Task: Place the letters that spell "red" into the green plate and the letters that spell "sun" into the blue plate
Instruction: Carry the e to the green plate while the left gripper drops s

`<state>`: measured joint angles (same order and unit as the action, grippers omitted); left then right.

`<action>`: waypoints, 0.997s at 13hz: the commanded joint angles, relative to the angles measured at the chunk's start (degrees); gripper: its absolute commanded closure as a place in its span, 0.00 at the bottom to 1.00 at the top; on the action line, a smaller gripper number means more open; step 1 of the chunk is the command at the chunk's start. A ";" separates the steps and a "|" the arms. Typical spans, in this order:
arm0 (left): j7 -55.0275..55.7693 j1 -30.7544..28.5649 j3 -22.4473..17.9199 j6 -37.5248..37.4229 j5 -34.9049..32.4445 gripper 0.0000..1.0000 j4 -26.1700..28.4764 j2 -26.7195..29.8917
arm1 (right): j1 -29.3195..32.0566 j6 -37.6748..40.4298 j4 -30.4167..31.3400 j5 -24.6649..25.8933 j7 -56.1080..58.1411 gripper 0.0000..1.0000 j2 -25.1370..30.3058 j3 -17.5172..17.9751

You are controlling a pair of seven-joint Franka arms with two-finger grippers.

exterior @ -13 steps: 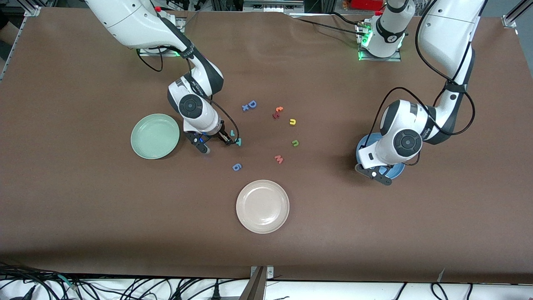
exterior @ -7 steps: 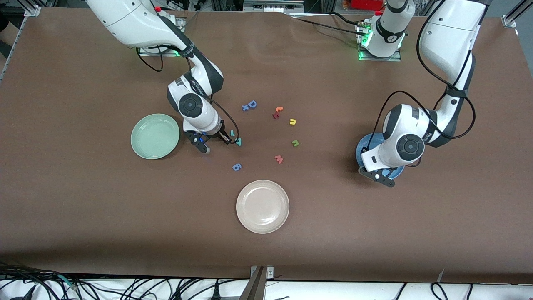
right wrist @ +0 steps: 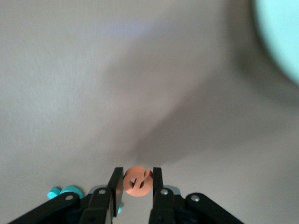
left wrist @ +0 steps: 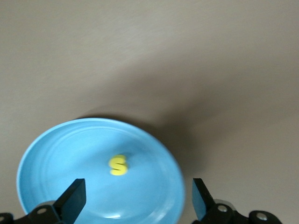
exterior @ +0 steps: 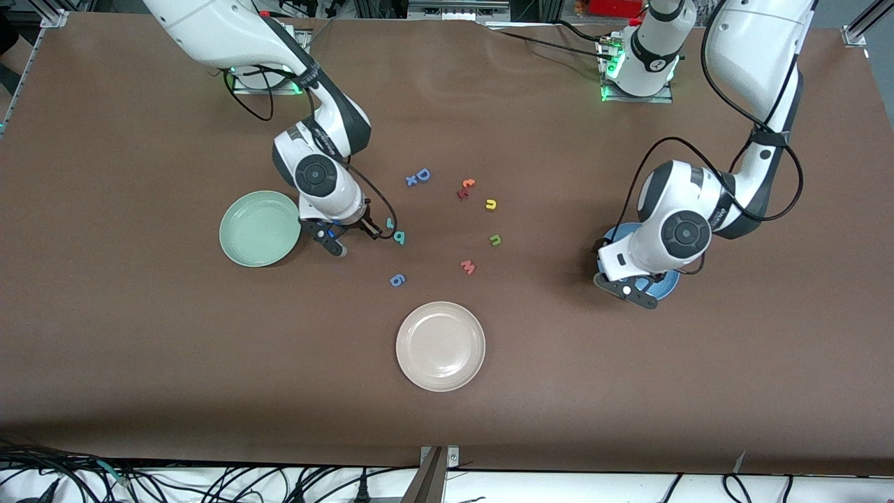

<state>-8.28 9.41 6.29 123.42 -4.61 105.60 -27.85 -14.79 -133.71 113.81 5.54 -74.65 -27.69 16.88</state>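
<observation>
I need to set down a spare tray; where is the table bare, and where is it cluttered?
Bare: the wide strip nearer the front camera than the cream plate, and the stretch between the yellow u and the blue plate. Crowded: the loose letters between the green plate and the yellow u.

bare table lies between the green plate (exterior: 260, 228) and cream plate (exterior: 440, 346).

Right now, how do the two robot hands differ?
Left hand is open over the blue plate, where the yellow "s" lies; right hand is shut on the orange "e". Right hand is beside the green plate, not over it. Both have two fingers.
</observation>
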 commanded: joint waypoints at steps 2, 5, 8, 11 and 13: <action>13.07 0.95 6.96 -0.47 -0.83 0.00 -0.83 0.35 | 0.29 10.11 0.01 0.00 12.03 0.75 6.76 -6.04; 21.36 6.56 8.04 -0.20 -0.40 0.00 -4.86 -3.51 | 0.29 14.60 0.01 -0.44 24.51 0.75 9.49 -12.28; 27.78 11.39 8.04 4.78 -0.40 0.00 -6.81 -7.56 | 0.29 14.88 0.62 -0.53 36.64 0.75 9.32 -18.61; 30.52 14.05 7.86 8.22 -1.10 0.00 -6.82 -10.20 | 0.38 14.01 2.02 -0.88 46.06 0.75 7.83 -23.46; 31.22 15.27 7.69 10.95 -1.10 0.00 -6.55 -11.87 | 1.87 11.29 3.69 -2.98 50.28 0.75 5.64 -23.99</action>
<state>21.71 23.80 14.58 133.01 -4.60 100.55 -37.93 -13.53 -119.91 115.79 4.57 -28.44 -20.50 -6.88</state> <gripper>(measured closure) 0.000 0.709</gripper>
